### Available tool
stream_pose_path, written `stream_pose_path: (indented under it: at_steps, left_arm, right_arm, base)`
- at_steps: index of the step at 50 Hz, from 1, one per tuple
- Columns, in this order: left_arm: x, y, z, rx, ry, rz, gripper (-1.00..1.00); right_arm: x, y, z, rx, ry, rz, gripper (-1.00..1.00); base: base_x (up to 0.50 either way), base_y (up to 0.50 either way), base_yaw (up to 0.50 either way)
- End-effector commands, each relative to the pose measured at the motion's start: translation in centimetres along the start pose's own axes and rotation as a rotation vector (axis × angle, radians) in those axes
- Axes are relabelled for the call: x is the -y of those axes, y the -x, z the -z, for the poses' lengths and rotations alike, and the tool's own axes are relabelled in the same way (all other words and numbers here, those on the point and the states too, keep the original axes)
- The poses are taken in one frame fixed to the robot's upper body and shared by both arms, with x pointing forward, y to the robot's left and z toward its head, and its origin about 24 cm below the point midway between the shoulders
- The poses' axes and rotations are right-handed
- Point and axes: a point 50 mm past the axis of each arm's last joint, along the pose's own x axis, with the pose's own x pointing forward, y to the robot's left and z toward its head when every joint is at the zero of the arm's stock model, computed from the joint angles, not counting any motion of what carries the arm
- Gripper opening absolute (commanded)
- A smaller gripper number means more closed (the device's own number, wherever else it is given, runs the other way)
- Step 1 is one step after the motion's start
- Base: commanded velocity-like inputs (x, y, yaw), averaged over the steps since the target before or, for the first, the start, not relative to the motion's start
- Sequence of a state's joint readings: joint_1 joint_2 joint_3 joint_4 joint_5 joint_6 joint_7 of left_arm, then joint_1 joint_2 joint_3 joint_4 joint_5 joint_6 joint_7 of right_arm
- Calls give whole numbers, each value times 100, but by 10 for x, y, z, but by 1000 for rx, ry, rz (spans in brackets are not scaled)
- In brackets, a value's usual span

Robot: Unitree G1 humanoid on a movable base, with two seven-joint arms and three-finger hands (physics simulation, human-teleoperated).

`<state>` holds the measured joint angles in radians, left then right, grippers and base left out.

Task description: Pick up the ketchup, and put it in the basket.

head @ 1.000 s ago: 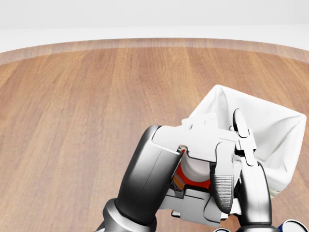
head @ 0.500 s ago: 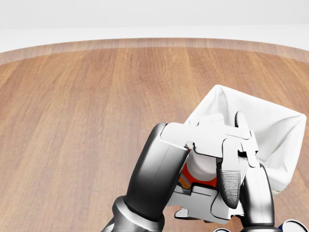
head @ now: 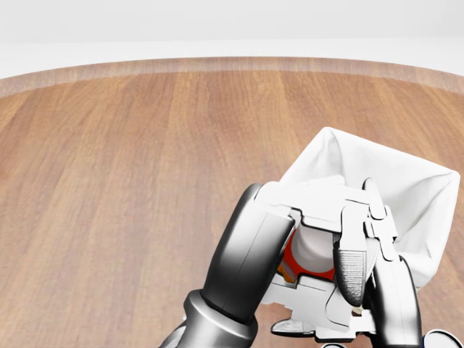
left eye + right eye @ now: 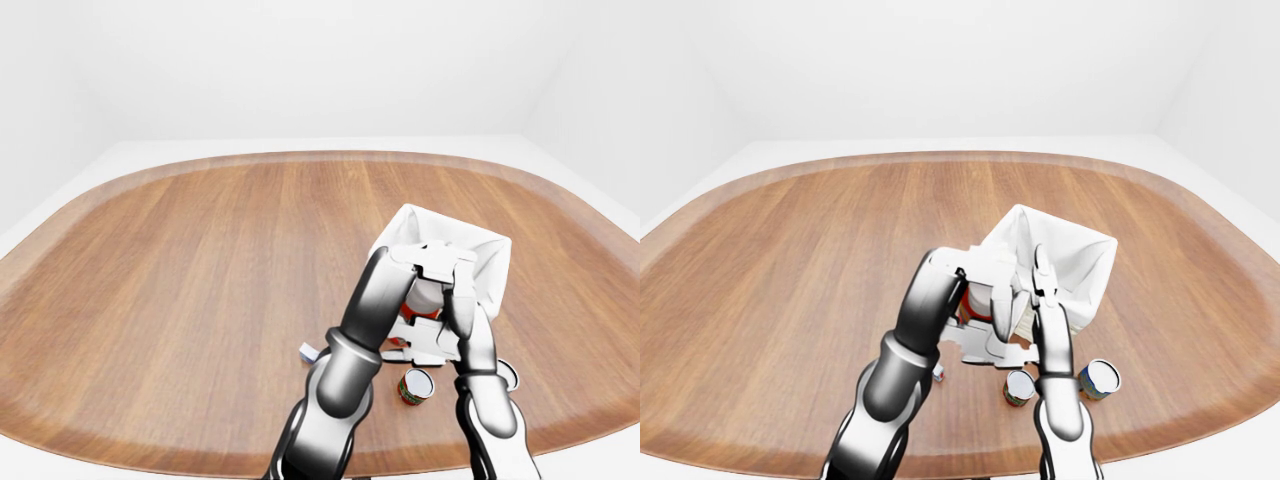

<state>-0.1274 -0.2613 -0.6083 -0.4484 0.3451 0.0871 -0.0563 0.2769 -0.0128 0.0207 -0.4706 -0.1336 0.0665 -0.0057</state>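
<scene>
Presently, the ketchup sits clamped between both hands at the lower right of the head view, its red body and white cap showing through the gaps. The left hand wraps over the bottle from above and the left; the right hand presses its ribbed fingers against the bottle's right side. The bottle is raised off the wooden table, just beside the near rim of the white basket, not inside it. In the right-eye view, two small cans stand on the table under the hands.
</scene>
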Motion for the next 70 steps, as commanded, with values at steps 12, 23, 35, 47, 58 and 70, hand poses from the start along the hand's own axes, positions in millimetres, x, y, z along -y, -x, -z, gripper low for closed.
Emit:
stream_pose_path:
  at_steps: [12, 23, 35, 47, 58, 70]
  left_arm:
    - [10, -2, 1, -7, 20, -32, -91]
    - [10, -2, -3, 10, 17, -31, -81]
    - [7, 0, -1, 0, 4, -34, 100]
    - [-12, 4, -5, 20, -51, -57, 100]
    - [-48, 5, -23, 102, -160, -107, 100]
    - [-89, 25, -63, 246, -325, -170, 100]
  right_arm:
    - [-2, -3, -18, 124, -20, 1, -100]
    - [-3, -2, -18, 137, -10, -11, -100]
    - [-4, -1, -18, 142, -10, -16, -100]
    - [-6, -2, -16, 141, -7, -20, -100]
    - [-7, -5, -11, 133, -5, -18, -100]
    - [-7, -8, -5, 120, -3, -9, -100]
  base:
    - [0, 0, 0]
    - [0, 0, 0]
    - [0, 0, 0]
    - [0, 0, 0]
    - [0, 0, 0]
    - [0, 0, 0]
